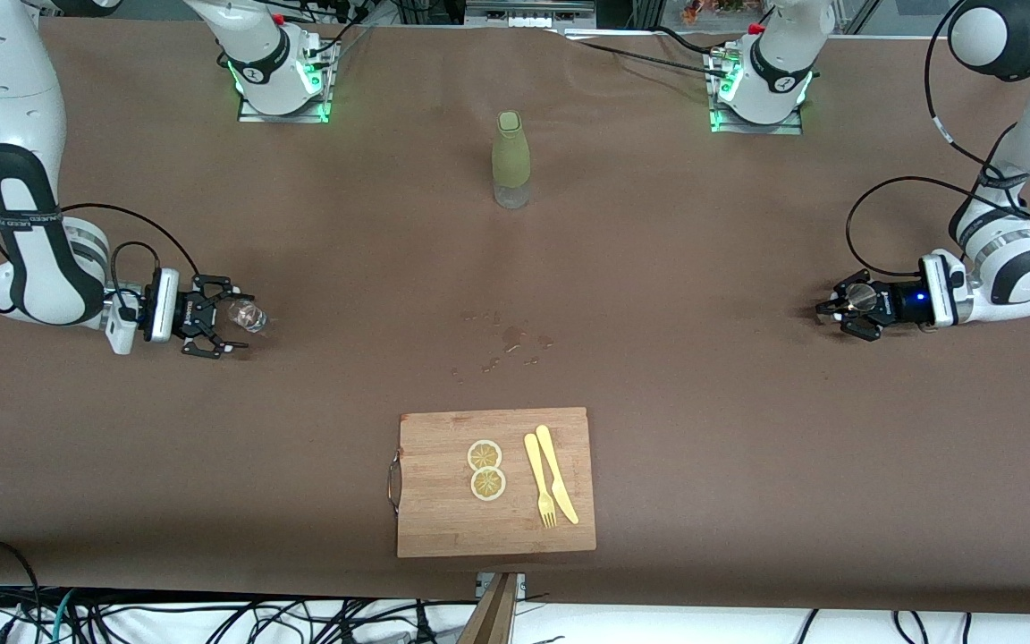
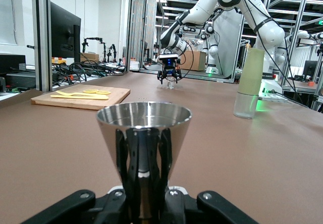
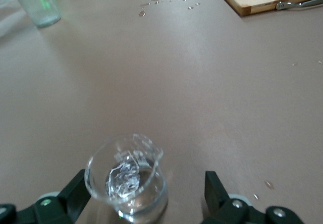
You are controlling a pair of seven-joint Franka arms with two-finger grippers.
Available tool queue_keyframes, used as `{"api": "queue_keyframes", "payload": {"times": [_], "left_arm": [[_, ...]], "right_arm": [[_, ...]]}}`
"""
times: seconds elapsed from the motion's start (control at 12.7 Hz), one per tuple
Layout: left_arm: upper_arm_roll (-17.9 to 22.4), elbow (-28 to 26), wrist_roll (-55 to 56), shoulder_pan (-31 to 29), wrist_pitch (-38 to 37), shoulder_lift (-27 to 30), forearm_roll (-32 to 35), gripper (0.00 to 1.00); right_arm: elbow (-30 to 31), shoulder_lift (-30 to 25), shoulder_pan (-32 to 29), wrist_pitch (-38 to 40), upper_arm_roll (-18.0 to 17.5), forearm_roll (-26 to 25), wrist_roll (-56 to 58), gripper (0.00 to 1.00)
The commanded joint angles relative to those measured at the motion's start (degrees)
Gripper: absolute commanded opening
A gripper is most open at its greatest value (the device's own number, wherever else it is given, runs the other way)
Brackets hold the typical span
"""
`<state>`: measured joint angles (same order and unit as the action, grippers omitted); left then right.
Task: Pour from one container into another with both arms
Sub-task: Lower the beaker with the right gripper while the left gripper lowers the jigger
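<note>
Right gripper (image 1: pixel 227 328), low at the right arm's end of the table: fingers spread wide with a small clear glass beaker (image 1: pixel 249 315) standing on the brown table (image 1: pixel 703 429) between them; in the right wrist view the beaker (image 3: pixel 127 178) sits nearer one finger and clear of the other, its spout toward the table's middle, a little clear liquid in its bottom, nothing gripped. Left gripper (image 1: pixel 830 313), low at the left arm's end of the table: fingers closed on the narrow lower part of a shiny metal cup (image 1: pixel 858 297); the left wrist view shows the cup (image 2: pixel 143 143) upright, flaring to a round open rim, with the dark fingers (image 2: pixel 121 158) pressed against its sides. Tall bottle (image 1: pixel 510 159), pale green above a clear base, capped, upright at mid-table, between the two arm bases and nearer to the front camera than they are. Scatter of spilled droplets (image 1: pixel 506 344) on the table, between bottle and cutting board. Wooden cutting board (image 1: pixel 443 519) with a metal handle, nearest the front camera, mid-table. On the board: two lemon slices (image 1: pixel 485 470) touching each other; beside them a yellow plastic fork (image 1: pixel 538 479) and yellow plastic knife (image 1: pixel 557 473) lying side by side.
</note>
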<state>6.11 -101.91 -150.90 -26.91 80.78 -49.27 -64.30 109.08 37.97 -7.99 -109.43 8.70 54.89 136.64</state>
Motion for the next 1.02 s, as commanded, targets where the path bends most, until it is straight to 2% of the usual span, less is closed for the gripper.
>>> {"api": "queue_keyframes", "payload": {"times": [0.0, 0.24, 0.39, 0.47, 0.55, 0.63, 0.71, 0.94], "left_arm": [[0.13, 3.03, -2.99, -0.51, -1.94, -2.41, 1.11, 0.0], [0.48, 3.12, -4.31, -0.69, -2.12, -3.2, 1.11, 0.0], [0.65, 3.29, -4.84, -0.6, -1.94, -3.38, 1.11, 0.0], [0.65, 3.29, -4.84, -0.6, -1.94, -3.55, 1.11, 0.11], [0.65, 3.29, -4.84, -0.6, -1.94, -3.55, 1.11, 0.27], [0.65, 3.29, -4.76, -0.6, -2.12, -3.55, 1.02, 0.51], [0.65, 3.29, -4.76, -0.6, -2.12, -3.55, 1.02, 1.0], [1.0, 3.29, -4.67, -0.6, -2.12, -3.55, 1.11, 1.0]], "right_arm": [[-3.07, -0.18, -0.54, 0.97, 1.49, -6.26, -3.12, 1.0], [-3.7, -2.8, -0.71, 1.41, 2.9, -11.36, -7.07, 1.0], [-3.52, -6.92, -0.71, 1.41, 2.9, -18.03, -15.22, 1.0], [-3.26, -9.3, -0.45, 1.41, 2.9, -21.54, -20.92, 1.0], [-3.26, -11.32, -0.1, 1.41, 2.73, -24.1, -25.94, 1.0], [-3.26, -13.08, 0.25, 1.41, 2.47, -26.39, -30.95, 1.0], [-3.26, -14.58, 1.47, 1.41, 2.47, -28.59, -35.96, 1.0], [-3.17, -19.59, 5.77, 1.41, 2.2, -35.62, -53.09, 1.0]]}}
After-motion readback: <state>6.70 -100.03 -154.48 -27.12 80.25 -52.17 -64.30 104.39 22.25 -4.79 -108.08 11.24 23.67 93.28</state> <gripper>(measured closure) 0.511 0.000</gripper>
